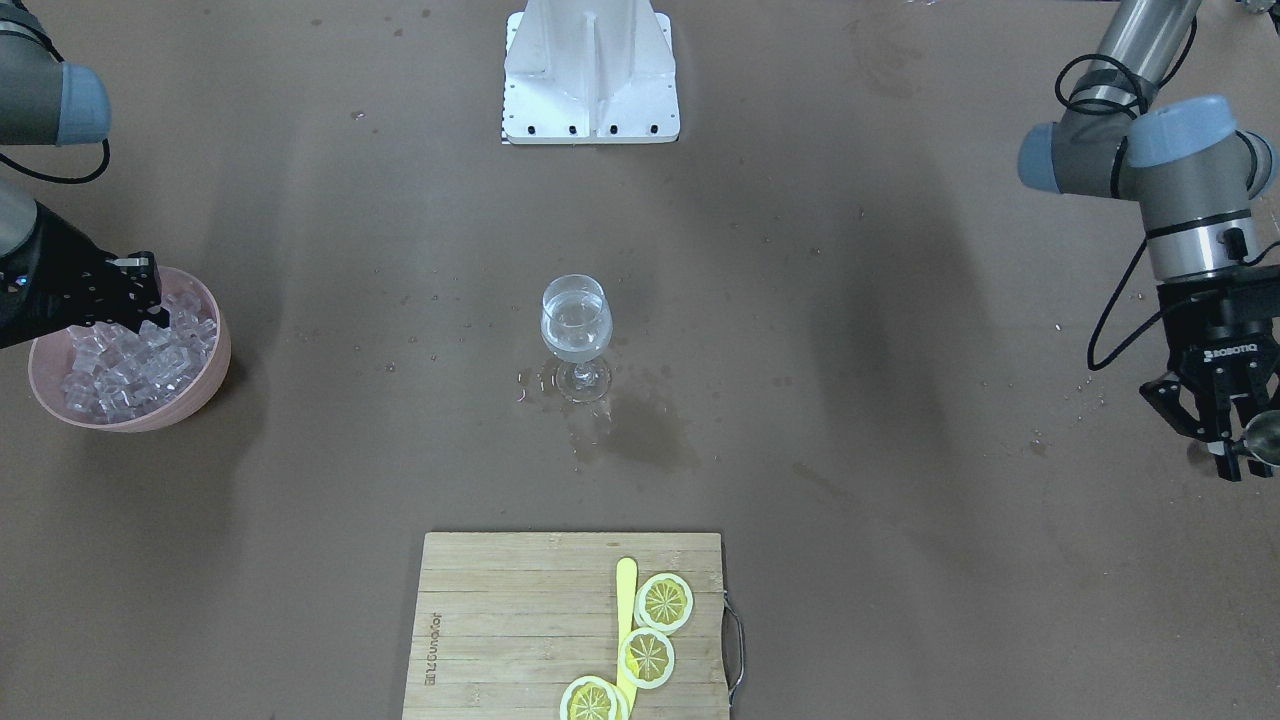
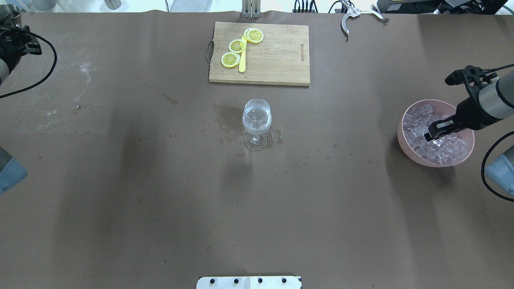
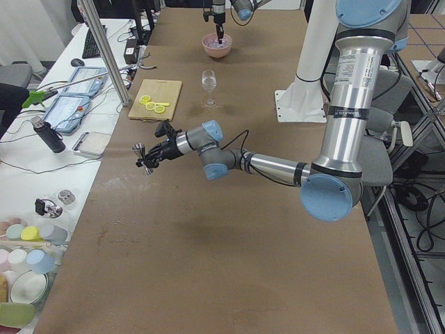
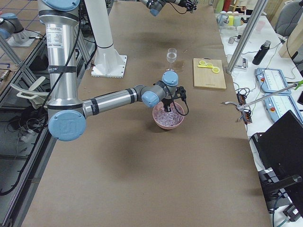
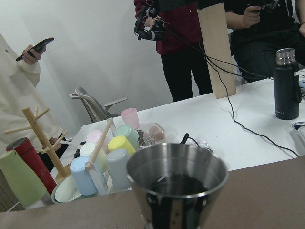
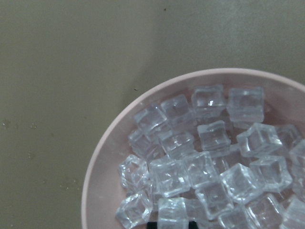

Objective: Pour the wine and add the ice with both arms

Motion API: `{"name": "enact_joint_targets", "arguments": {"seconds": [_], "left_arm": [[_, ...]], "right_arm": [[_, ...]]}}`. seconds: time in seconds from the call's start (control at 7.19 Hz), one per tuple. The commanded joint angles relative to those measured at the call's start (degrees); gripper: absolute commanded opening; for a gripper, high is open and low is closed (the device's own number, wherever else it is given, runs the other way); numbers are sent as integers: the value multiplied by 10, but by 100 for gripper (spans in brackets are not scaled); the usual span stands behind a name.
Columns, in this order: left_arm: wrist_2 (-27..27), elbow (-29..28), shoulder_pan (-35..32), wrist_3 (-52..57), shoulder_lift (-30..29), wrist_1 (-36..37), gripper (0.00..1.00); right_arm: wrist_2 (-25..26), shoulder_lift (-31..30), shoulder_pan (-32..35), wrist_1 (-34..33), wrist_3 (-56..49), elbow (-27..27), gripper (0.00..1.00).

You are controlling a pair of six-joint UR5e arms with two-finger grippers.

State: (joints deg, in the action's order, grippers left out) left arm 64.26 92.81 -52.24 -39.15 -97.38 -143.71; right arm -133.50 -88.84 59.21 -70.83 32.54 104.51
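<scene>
A wine glass [image 1: 575, 325] stands at the table's middle with a little clear wine in its bowl; it also shows in the overhead view [image 2: 257, 120]. A pink bowl [image 1: 205, 385] full of clear ice cubes [image 6: 205, 167] sits on my right side. My right gripper [image 2: 435, 130] is dipped into the ice, fingertips close together and seemingly pinching a cube. My left gripper [image 1: 1235, 455] is far out on my left, shut on a small steel measuring cup [image 5: 177, 183], held upright above the table.
A wooden cutting board [image 2: 277, 60] with lemon slices [image 2: 237, 46] and a yellow knife lies beyond the glass. Wet patches [image 2: 227, 116] surround the glass's foot. Metal tongs [image 2: 353, 16] lie at the far edge. The white base plate [image 1: 590, 90] is on my side.
</scene>
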Motion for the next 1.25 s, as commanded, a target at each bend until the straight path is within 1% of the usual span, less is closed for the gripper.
{"name": "enact_joint_targets", "arguments": {"seconds": [0.0, 0.14, 0.28, 0.42, 0.56, 0.83, 0.97, 1.11], "left_arm": [[-82, 81, 83, 14, -37, 128, 0], [-105, 90, 109, 14, -93, 208, 0], [-140, 90, 140, 14, -144, 278, 0], [-176, 91, 171, 13, -179, 320, 0], [-207, 96, 197, 12, -205, 359, 0], [-269, 97, 240, 12, -237, 423, 0], [-289, 97, 256, 12, -252, 452, 0], [-296, 96, 266, 12, -276, 485, 0]], "right_arm": [[-12, 11, 26, -113, 0, 81, 19], [-12, 39, 34, -156, 0, 93, 19], [-12, 59, 39, -177, 0, 94, 19], [-12, 67, 47, -181, 0, 94, 20], [-12, 74, 49, -181, 0, 95, 20], [-5, 122, 52, -236, 1, 96, 20], [-5, 138, 52, -253, 3, 95, 20], [-5, 140, 52, -255, 9, 95, 20]]}}
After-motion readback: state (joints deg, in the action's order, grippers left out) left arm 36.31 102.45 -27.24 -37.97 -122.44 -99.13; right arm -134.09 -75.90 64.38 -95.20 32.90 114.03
